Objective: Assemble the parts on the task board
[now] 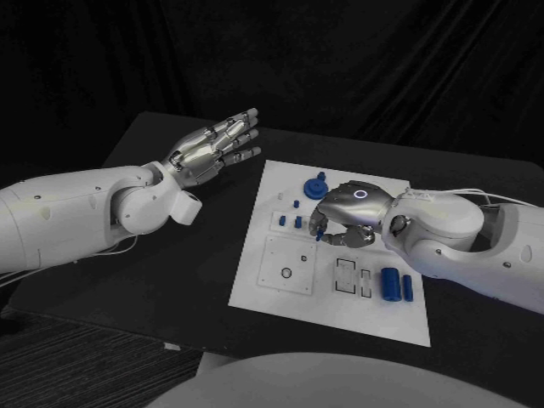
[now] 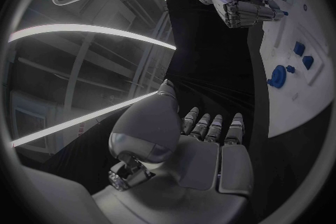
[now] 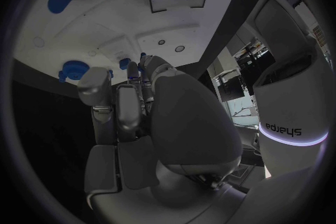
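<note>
The white task board (image 1: 343,316) lies in the middle of the black table. My right hand (image 1: 346,212) hovers low over its upper half, fingers curled down, pinching a small blue peg (image 1: 318,236) at its fingertips; the left wrist view shows that hand (image 2: 245,4) with the peg (image 2: 283,13) too. A round blue part (image 1: 315,187) stands near the board's far edge, and two short blue pegs (image 1: 291,223) stand left of the hand. Two blue cylinders (image 1: 399,285) lie near the board's right edge. My left hand (image 1: 217,149) is raised left of the board, fingers spread, holding nothing.
The board has outlined recesses (image 1: 287,274) and rectangular slots (image 1: 347,274) in its near half. Bare black table (image 1: 150,272) runs left of the board under my left arm. A dark curtain hangs behind the table.
</note>
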You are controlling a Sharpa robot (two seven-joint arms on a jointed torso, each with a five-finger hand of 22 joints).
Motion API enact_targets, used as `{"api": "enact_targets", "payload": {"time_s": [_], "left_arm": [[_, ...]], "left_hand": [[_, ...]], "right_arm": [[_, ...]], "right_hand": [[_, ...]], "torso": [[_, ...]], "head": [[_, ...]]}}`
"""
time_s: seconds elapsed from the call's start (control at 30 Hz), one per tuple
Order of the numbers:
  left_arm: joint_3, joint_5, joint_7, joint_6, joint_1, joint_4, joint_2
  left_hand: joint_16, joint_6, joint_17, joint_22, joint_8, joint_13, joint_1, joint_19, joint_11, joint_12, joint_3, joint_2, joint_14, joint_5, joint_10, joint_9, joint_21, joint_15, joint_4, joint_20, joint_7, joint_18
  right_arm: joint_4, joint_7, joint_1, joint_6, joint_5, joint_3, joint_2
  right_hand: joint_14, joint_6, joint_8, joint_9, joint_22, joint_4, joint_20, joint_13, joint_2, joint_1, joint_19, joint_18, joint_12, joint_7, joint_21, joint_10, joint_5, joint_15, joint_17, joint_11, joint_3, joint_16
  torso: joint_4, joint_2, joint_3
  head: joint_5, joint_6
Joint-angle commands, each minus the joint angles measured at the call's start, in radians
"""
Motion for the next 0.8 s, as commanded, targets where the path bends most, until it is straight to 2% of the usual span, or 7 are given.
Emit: {"api": "enact_targets", "payload": {"time_s": [0.03,0.2,0.33,0.8], "left_arm": [[0.001,0.006,-0.007,0.024,-0.002,-0.001,0.004],[0.001,0.006,-0.016,0.029,-0.004,-0.005,0.007],[0.001,0.006,-0.020,0.032,-0.006,-0.009,0.011],[0.001,0.006,-0.019,0.039,-0.016,-0.018,0.018]], "left_hand": [[-0.004,0.004,-0.001,0.001,0.005,0.001,0.012,0.000,0.007,0.006,-0.005,0.000,0.000,0.007,-0.001,0.002,0.001,0.006,0.000,0.006,0.007,0.009],[-0.004,0.006,-0.001,0.001,0.005,0.001,0.016,0.000,0.005,0.006,-0.005,0.001,0.000,0.008,-0.001,0.002,0.001,0.007,0.000,0.007,0.010,0.009],[-0.004,0.008,-0.001,0.001,0.006,0.001,0.021,0.000,0.003,0.006,-0.004,0.001,0.000,0.013,-0.001,0.002,0.001,0.007,-0.001,0.008,0.014,0.009],[-0.004,0.001,-0.001,0.001,0.004,0.000,0.029,0.000,0.004,0.007,-0.003,0.002,0.000,0.020,-0.002,0.001,0.001,0.008,-0.001,0.009,0.011,0.009]], "right_arm": [[0.001,0.001,-0.012,-0.020,-0.002,0.001,0.007],[0.008,-0.005,-0.025,-0.037,-0.002,0.001,0.013],[0.013,-0.011,-0.032,-0.043,-0.005,0.001,0.015],[0.016,-0.032,-0.054,-0.063,-0.062,0.000,0.022]], "right_hand": [[0.006,-0.001,-0.006,-0.002,0.123,-0.001,0.001,-0.002,-0.004,-0.003,0.004,-0.011,-0.005,0.004,0.004,0.006,-0.003,0.002,0.001,-0.001,0.005,0.006],[0.007,-0.001,-0.008,-0.004,0.123,-0.002,0.001,-0.002,-0.006,-0.004,0.005,-0.011,-0.006,0.004,0.007,0.007,-0.006,0.002,0.005,-0.001,0.006,0.009],[0.008,-0.002,-0.011,-0.006,0.123,-0.003,0.002,-0.003,-0.010,-0.007,0.005,-0.011,-0.008,0.004,0.009,0.009,-0.010,0.002,0.007,-0.001,0.007,0.011],[0.008,-0.002,-0.017,-0.009,0.123,-0.007,0.002,-0.004,-0.018,-0.011,0.005,-0.011,-0.009,0.005,0.010,0.012,-0.015,0.002,0.005,-0.001,0.008,0.010]], "torso": [[-0.0042,0.001,-0.0007],[-0.0045,0.002,0.0011],[-0.0033,0.001,0.0009],[-0.0026,-0.003,-0.0036]], "head": [[0.008,0.000],[0.011,0.000],[0.015,0.000],[0.016,0.000]]}}
